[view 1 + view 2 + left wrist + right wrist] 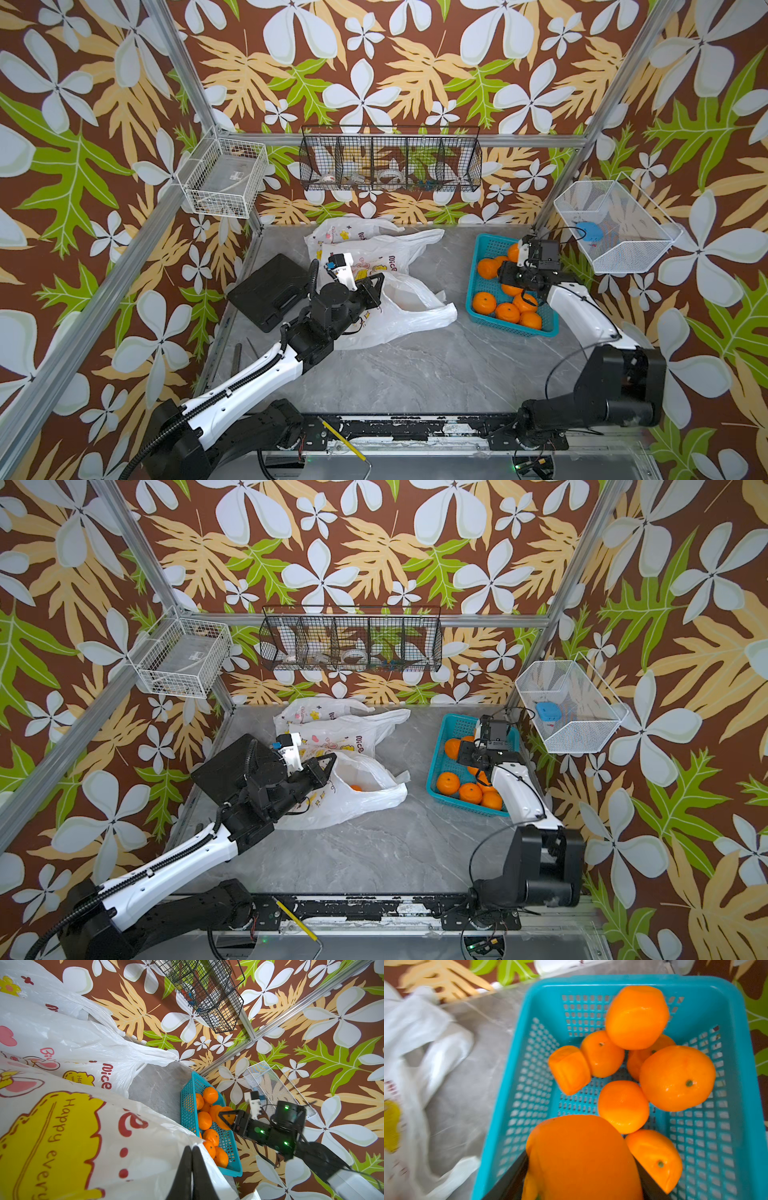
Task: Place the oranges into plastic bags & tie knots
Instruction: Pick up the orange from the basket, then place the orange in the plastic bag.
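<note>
At desk (415,374) left, the left claw (191,1148) is pinched tight on the front bag's (357,800) rim, one orange (355,788) inside. Mouth faces the teal basket (484,245) — bare desk between. At right, the right claw (581,1156) clasps a basket orange (579,1136) on both sides; the bag lies to its left.

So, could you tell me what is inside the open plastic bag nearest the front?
One orange shows through the mouth of the bag in a top view; the left arm and plastic hide the rest.
</note>
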Robot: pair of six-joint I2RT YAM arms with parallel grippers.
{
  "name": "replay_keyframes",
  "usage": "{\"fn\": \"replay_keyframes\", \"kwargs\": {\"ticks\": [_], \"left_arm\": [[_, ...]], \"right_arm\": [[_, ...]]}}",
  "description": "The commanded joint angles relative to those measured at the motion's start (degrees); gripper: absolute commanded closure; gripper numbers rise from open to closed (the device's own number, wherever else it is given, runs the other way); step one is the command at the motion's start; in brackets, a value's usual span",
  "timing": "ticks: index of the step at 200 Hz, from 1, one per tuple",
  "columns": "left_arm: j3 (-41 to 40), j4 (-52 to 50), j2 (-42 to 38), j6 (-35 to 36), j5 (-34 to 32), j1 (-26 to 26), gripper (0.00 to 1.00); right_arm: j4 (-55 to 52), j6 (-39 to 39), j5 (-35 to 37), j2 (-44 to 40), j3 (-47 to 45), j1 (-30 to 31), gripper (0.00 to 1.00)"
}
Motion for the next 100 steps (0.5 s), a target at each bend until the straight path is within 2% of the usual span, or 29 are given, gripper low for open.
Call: {"fn": "replay_keyframes", "kwargs": {"ticks": [1,22,54,74,100], "left_arm": [[0.5,0.2,0.3,1.0,0.2,0.1,1.0],[0.7,-0.2,0.4,1.5,0.7,0.1,1.0],[0.3,-0.7,0.0,2.0,1.2,0.1,1.0],[-0.2,-0.9,-0.7,2.0,1.2,0.1,1.0],[-0.5,-1.1,-1.5,1.6,1.0,0.1,1.0]], "right_arm": [[-1.8,4.5,-10.0,-7.7,-2.9,4.8,0.39],[0.0,9.6,-14.8,-13.3,-3.4,15.1,0.4],[2.0,12.5,-11.0,-12.7,1.0,32.1,0.4],[4.4,13.6,-9.5,-9.8,2.7,38.4,0.4],[8.0,15.0,-9.2,-4.8,3.4,43.4,0.4]]}}
